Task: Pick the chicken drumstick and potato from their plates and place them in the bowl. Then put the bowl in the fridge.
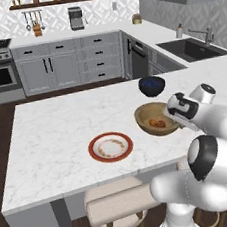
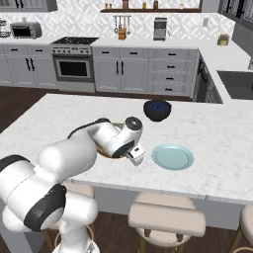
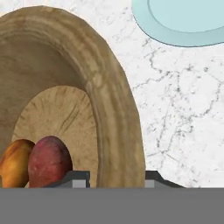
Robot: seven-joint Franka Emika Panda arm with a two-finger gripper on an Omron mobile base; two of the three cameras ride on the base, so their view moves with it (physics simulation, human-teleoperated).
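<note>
The wooden bowl stands on the marble island, also seen as the bowl beside my hand. Inside it lie the golden-orange drumstick and the dark reddish potato, side by side. My gripper straddles the bowl's near rim, one finger inside and one outside, closed against the wood. The gripper sits low at the bowl's right side. The red-rimmed plate is bare to the left of the bowl. The pale blue plate is bare to the right, and the blue plate shows past the rim.
A dark blue-black bowl stands just behind the wooden one. Padded stools line the island's near edge. The sink and the stove are on the far counters. The fridge is out of view.
</note>
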